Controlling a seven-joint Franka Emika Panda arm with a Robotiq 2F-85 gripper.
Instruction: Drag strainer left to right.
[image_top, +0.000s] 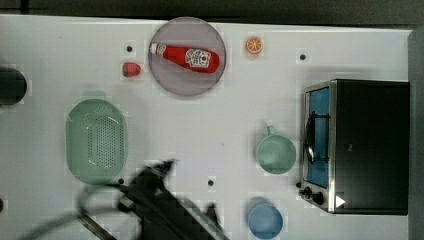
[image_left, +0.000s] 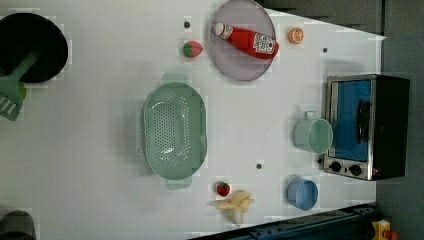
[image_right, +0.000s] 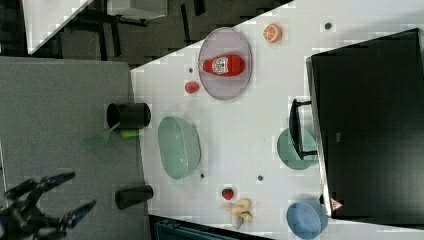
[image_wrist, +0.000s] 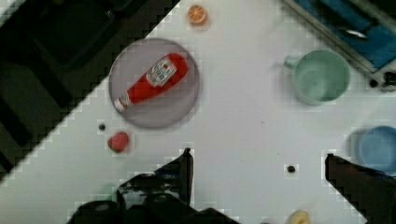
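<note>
Gripper (image_wrist: 257, 161) is seen spread wide with nothing held, moving fast, high off the table (image_top: 210, 125). Strainer (image_top: 96, 141) is sat toward the top view's left, just beside the fingers, long axis running up-down there.

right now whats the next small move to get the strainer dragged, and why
Probably bring the gripper down onto the near rim of the strainer. In the wrist view the fingers stand wide apart with nothing between them, and in the top view the strainer sits untouched at the top view's left, the arm just beside it.
</note>
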